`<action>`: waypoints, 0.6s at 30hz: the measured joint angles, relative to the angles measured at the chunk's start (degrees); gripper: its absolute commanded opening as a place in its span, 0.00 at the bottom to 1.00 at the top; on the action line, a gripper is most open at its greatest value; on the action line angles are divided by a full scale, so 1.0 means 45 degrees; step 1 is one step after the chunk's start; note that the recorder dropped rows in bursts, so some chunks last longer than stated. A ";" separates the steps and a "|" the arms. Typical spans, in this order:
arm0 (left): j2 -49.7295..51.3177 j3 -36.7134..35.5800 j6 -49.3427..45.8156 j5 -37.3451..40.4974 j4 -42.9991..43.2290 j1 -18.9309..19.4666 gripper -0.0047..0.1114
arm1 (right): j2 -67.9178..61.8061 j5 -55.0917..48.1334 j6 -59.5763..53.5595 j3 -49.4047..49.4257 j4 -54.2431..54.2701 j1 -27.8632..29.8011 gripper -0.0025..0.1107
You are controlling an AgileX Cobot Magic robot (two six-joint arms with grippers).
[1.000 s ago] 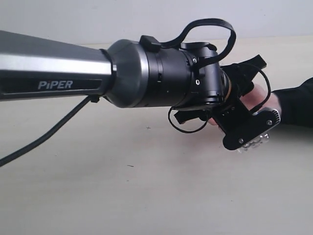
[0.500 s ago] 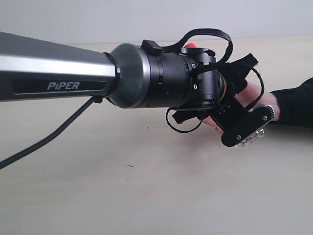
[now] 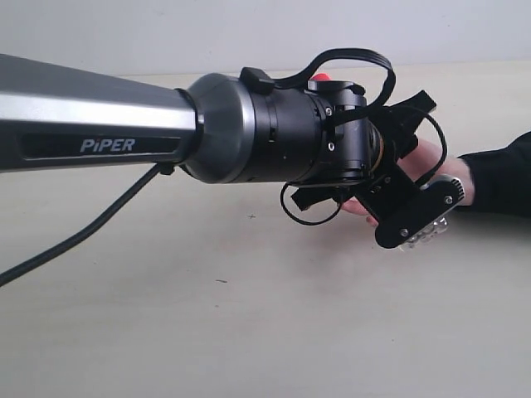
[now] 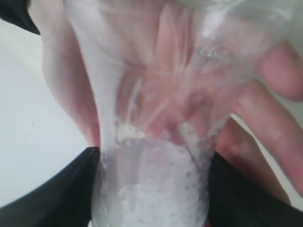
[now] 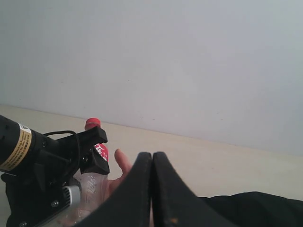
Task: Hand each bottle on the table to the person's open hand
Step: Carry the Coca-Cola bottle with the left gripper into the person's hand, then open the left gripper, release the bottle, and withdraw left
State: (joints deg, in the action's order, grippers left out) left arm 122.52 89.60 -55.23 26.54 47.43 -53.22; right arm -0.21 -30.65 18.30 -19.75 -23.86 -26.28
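The left gripper [image 3: 406,176], at the end of a thick grey-and-black arm [image 3: 91,124] reaching in from the left of the exterior view, has its black jaws clamped on the clear plastic bottle with a red label and red cap [image 5: 100,152]. In the left wrist view a black finger presses against each side of the bottle's see-through body. The bottle is held up off the wide pale beige table [image 3: 249,323] and sits right against the person's bare, light-skinned open hand [image 3: 437,162]. The palm and spread fingers show through the plastic and around it, but whether they have closed on it I cannot tell. In the exterior view the arm's bulky wrist and looping black cables [image 3: 357,46] block most of the bottle and the hand. Only the red cap, poking above the wrist, and the clear base below the lower finger can be seen. A black sleeve [image 3: 502,174] runs from the hand off the right edge. Another black cable [image 3: 91,225] hangs under the arm toward the left edge. The right gripper [image 5: 152,189] hangs near the hand-over with its two dark fingers pressed flat together, holding nothing. Behind everything is a plain pale grey wall [image 5: 165,61].
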 measured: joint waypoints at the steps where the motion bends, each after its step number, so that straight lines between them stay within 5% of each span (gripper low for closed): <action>1: 0.0000 0.0000 0.0000 0.0000 0.0000 0.0000 0.62 | 0.0000 0.0000 0.0000 0.0000 0.0000 0.0000 0.02; 18: 0.0000 0.0000 0.0052 0.0052 0.0000 0.0000 0.71 | 0.0000 0.0000 0.0000 0.0000 0.0000 0.0000 0.02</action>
State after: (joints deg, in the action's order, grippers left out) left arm 122.52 89.60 -55.00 26.77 47.43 -53.22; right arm -0.21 -30.65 18.30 -19.75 -23.86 -26.28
